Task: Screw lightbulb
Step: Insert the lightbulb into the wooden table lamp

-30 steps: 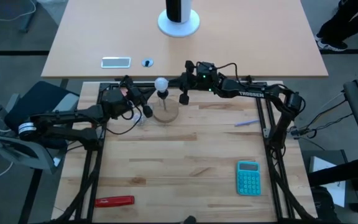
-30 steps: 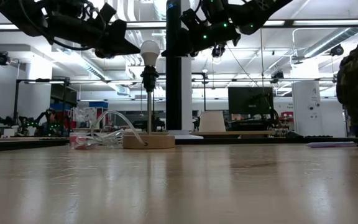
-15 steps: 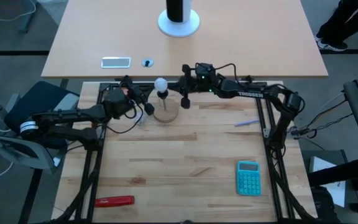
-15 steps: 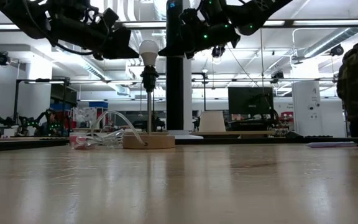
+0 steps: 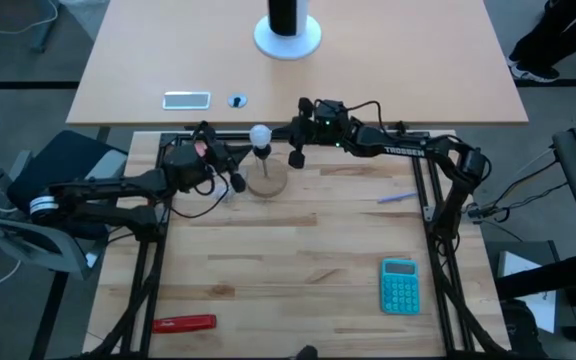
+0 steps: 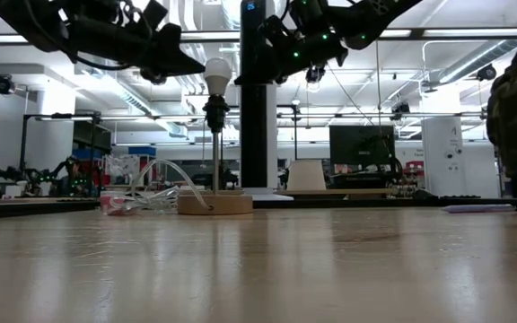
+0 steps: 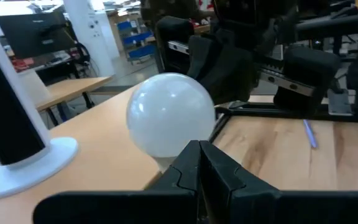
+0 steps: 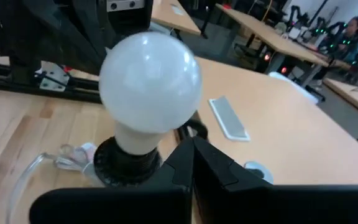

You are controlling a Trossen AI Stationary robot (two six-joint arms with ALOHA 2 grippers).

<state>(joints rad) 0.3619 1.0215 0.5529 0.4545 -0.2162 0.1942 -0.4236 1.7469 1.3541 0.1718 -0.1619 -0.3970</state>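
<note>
Bulb [image 5: 259,133] seated upright in socket on stand [image 5: 266,181] near counter's far edge, task seemingly near finished. Left gripper [image 5: 236,178] and right gripper [image 5: 295,158] flank it, both pressed together, holding nothing, apparently clear of bulb.

The lightbulb [image 8: 149,81] looks like smooth, frosted white glass with a soft sheen, seated in a matt black plastic socket [image 8: 128,163]. Its round base [image 5: 266,182] is pale, unvarnished-looking wood, and the bench [image 5: 298,260] is light planked wood with a faint satin gloss.
</note>
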